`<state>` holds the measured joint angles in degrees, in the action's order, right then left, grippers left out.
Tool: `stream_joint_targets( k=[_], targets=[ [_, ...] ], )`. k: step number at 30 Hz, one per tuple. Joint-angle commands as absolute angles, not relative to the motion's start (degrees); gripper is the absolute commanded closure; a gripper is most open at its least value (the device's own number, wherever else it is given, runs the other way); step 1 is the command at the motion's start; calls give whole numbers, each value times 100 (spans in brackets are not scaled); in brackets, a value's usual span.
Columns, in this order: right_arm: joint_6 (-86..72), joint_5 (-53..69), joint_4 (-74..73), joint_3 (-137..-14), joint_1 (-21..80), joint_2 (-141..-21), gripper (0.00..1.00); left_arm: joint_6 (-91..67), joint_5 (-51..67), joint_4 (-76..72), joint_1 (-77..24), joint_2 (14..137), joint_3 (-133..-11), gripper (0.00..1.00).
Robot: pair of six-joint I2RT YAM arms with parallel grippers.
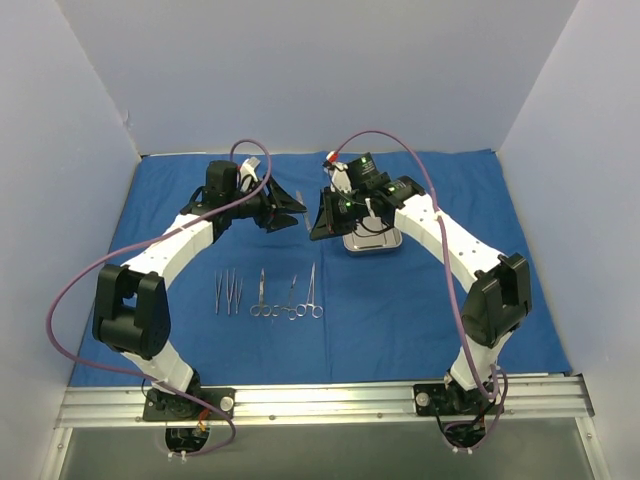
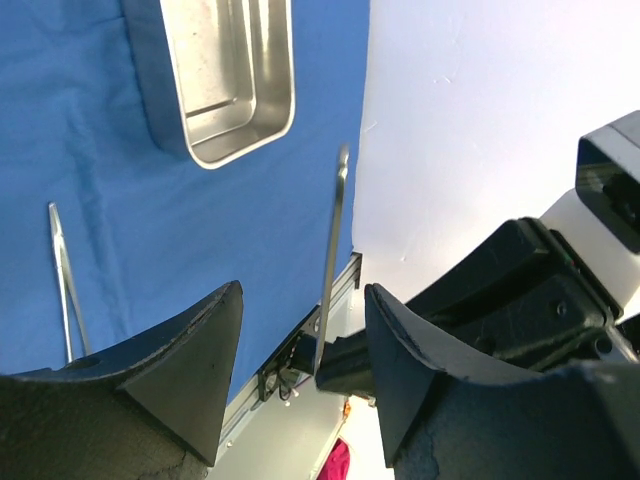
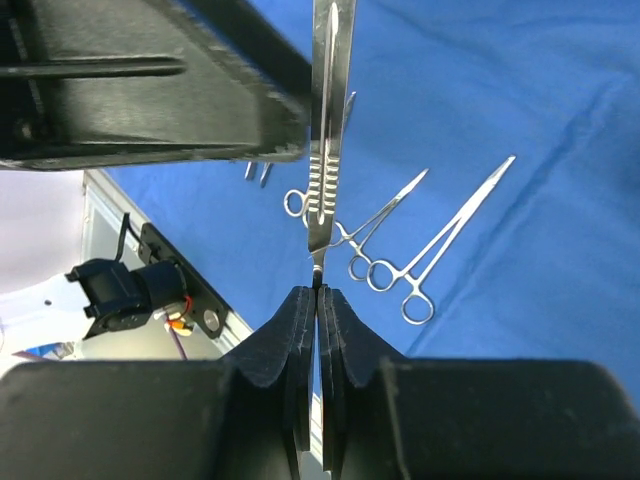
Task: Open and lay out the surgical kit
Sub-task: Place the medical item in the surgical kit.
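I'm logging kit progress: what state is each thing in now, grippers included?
Royal-blue cloth wrap: spread flat.
Rectangular steel tray: upright, empty.
Slim silver flat-handled tool: gripped by one end.
Right gripper: shut on that tool.
Left gripper: open, empty.
Silver ring-handled forceps: lying in a row.
Silver tweezers: lying beside them.

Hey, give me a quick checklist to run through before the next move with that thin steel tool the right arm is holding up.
1. Right gripper shut on the slim steel tool: ok.
2. Left gripper open: ok.
3. Tool standing between the left fingers: ok in the left wrist view; depth cannot tell.
4. Visible part of the steel tray empty: ok.
5. Ring-handled instruments lying in a row on the blue cloth, away from both grippers: ok.
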<state>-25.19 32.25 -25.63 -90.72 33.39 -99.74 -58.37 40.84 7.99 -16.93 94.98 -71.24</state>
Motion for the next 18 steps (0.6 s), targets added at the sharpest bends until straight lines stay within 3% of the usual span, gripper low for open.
stream_joint_targets(
  k=[1, 5, 8, 9, 10, 11, 12, 13, 18],
  targets=[
    [-2347, 3480, -2505, -9070, 3401, -9633, 100, -5976, 3999, 273, -1784, 9589, -7409, 39],
    [-2312, 3586, -2496, -9097, 3410, -9677, 100, -5959, 3973, 317, -1863, 9755, -7541, 42],
    [-2259, 3639, -2514, -9114, 3428, -9712, 100, -5837, 3999, 465, -1872, 9852, -7689, 65],
    [-2250, 3691, -2496, -9114, 3419, -9721, 100, -5740, 4008, 779, -1872, 9887, -7743, 88],
    [-2233, 3718, -2487, -9140, 3428, -9747, 100, -5496, 4025, 948, -1872, 9914, -7813, 97],
    [-2224, 3700, -2487, -9158, 3419, -9773, 94, -5319, 4008, 1193, -1855, 9966, -7900, 98],
    [-2198, 3587, -2679, -9228, 3410, -9817, 68, -5074, 3930, 1926, -1837, 9975, -8136, 98],
    [-2145, 3142, -2872, -9324, 3410, -9922, 57, -4810, 3668, 2377, -1811, 9976, -8287, 98],
    [-1925, 2031, -3402, -9642, 3235, -9888, 39, -2771, 2227, 5783, -1372, 10107, -9358, 98]
  ],
)
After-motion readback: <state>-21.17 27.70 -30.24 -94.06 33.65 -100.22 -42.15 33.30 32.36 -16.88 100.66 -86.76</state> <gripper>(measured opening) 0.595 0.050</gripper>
